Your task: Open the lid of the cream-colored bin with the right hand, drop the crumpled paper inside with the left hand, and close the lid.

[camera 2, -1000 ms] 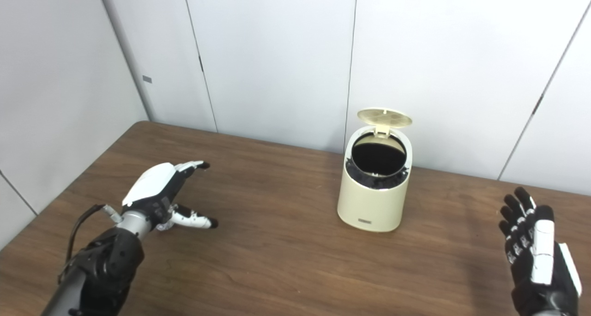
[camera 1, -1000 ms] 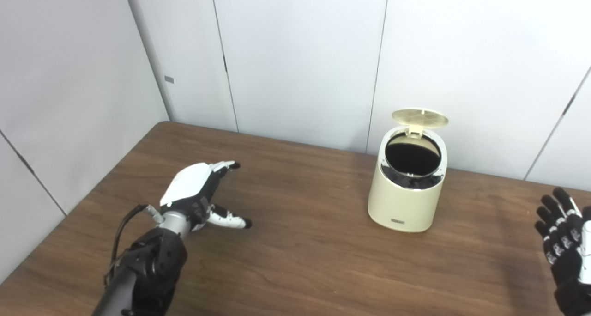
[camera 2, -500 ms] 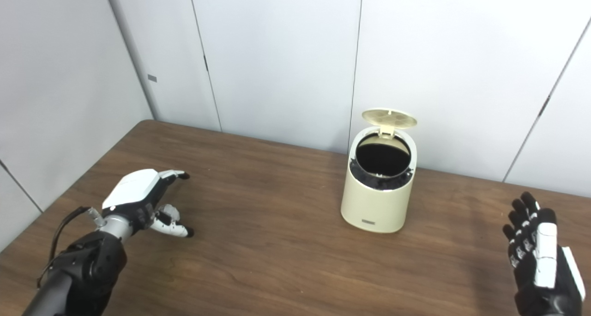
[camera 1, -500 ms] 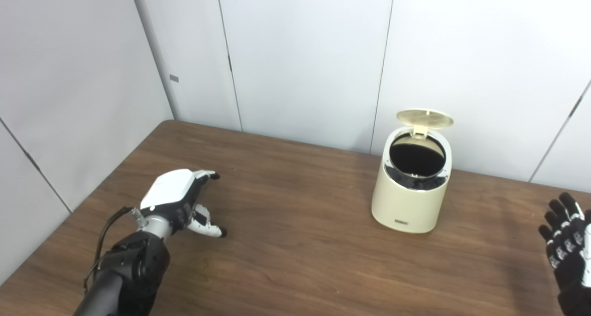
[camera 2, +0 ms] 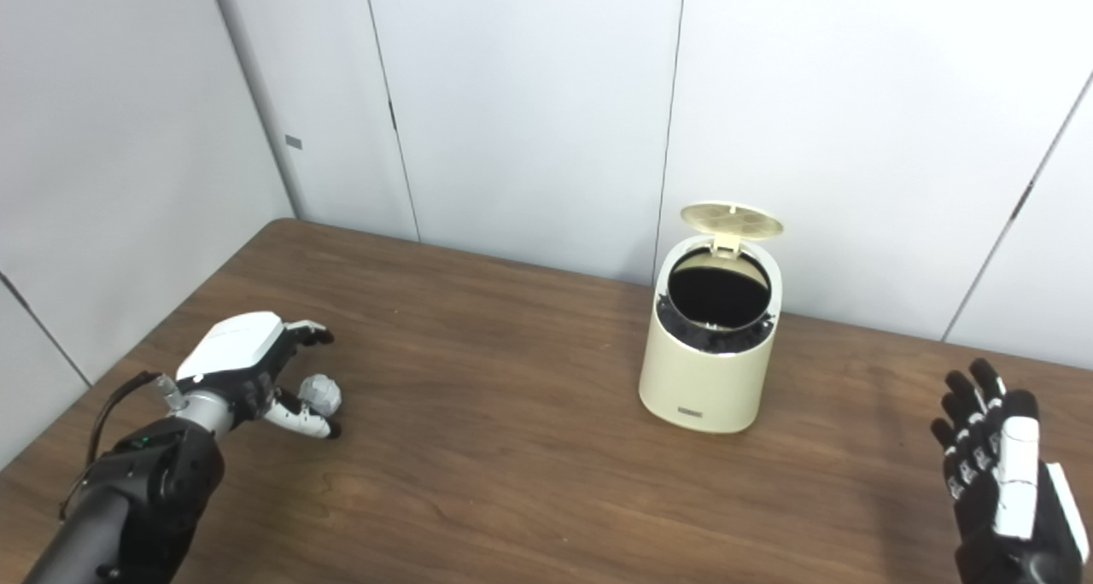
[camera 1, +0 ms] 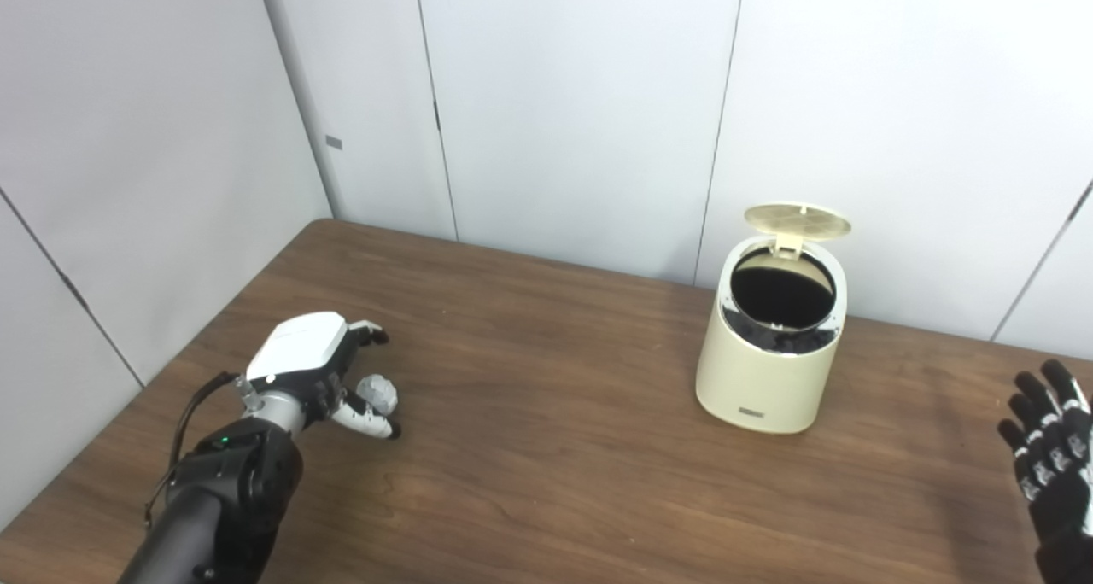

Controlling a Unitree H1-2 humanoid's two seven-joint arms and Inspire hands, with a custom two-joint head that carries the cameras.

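Note:
The cream-colored bin (camera 1: 762, 377) stands at the back right of the table, its round lid (camera 1: 797, 219) tipped up and the dark inside showing. A small grey crumpled paper ball (camera 1: 377, 394) lies on the table at the left. My left hand (camera 1: 318, 369) is open, palm down, with the ball between its thumb and its fingers; I cannot tell whether they touch it. My right hand (camera 2: 999, 473) is open near the lower right corner, fingers spread and pointing up, well apart from the bin.
The brown wooden table (camera 1: 546, 464) runs up to white wall panels (camera 1: 581, 97) at the back and left. The bin stands close to the back wall.
The camera has panned a little, shifting the whole picture right. My left hand has drawn back toward the left, and the paper ball now shows by its thumb. The right hand has barely moved.

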